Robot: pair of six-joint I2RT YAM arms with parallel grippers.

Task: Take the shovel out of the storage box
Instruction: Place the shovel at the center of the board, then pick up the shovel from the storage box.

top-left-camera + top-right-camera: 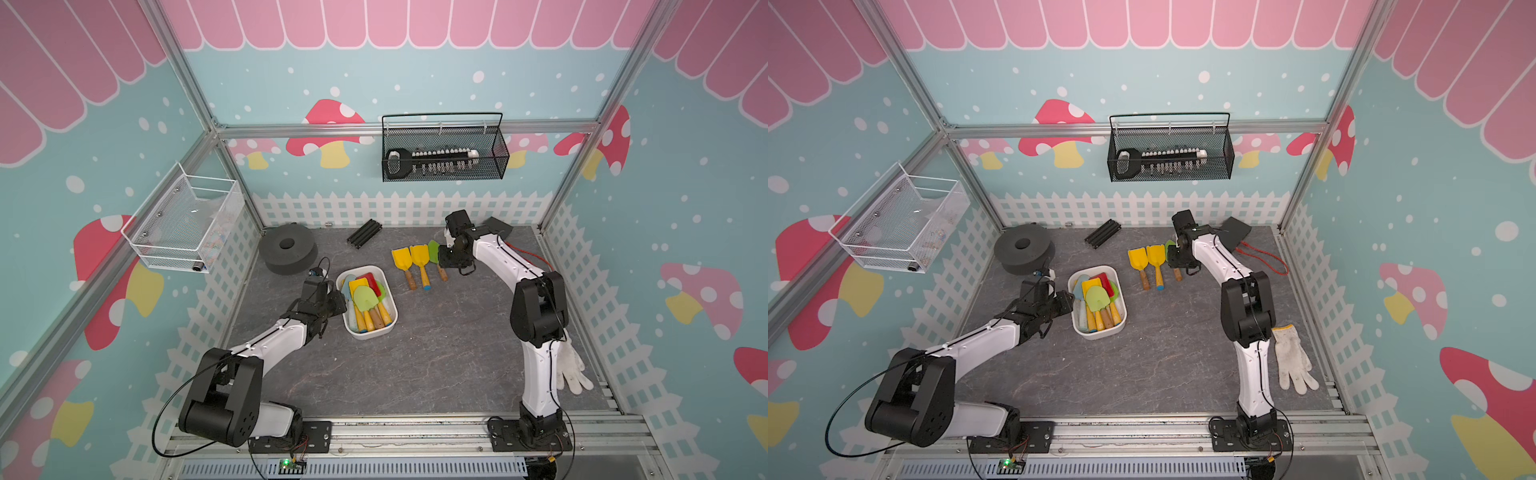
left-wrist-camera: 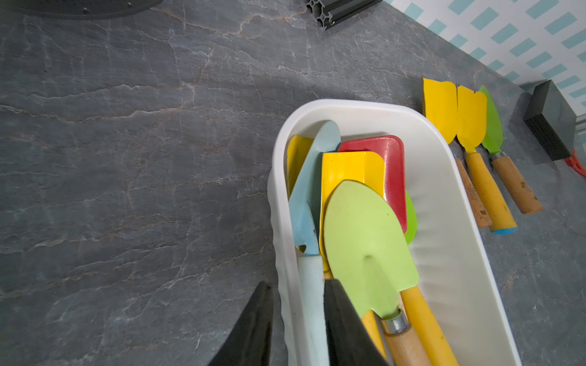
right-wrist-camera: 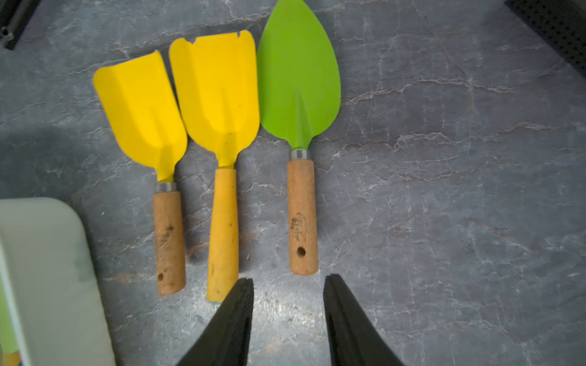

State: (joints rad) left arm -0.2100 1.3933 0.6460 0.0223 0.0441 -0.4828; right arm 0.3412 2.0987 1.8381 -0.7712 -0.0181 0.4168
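Grey worktop (image 1: 436, 353). White storage box (image 1: 370, 335) sits mid-worktop with shovels piled inside, pale green shovel (image 2: 367, 240) on top. Beyond box, side by side on worktop: yellow shovels (image 3: 218, 88), green shovel (image 3: 298, 88). Left pincer (image 2: 296, 282) straddles box wall, one finger outside, one inside against pale blue handle (image 2: 312, 285); clamped or not, cannot tell. Right pincer (image 3: 288, 280) part open, empty, just off green shovel's handle end.

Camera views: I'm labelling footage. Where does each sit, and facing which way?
Top views: high at the front, looking down over the grey stone-pattern tabletop; both arms show.
Left wrist: beside the shallow white plastic tub, facing its toy shovels; left gripper straddles its wall.
Right wrist: above two yellow shovels and a green shovel on the table; open right gripper shows.
Shared: both wrist views show tub and those shovels.
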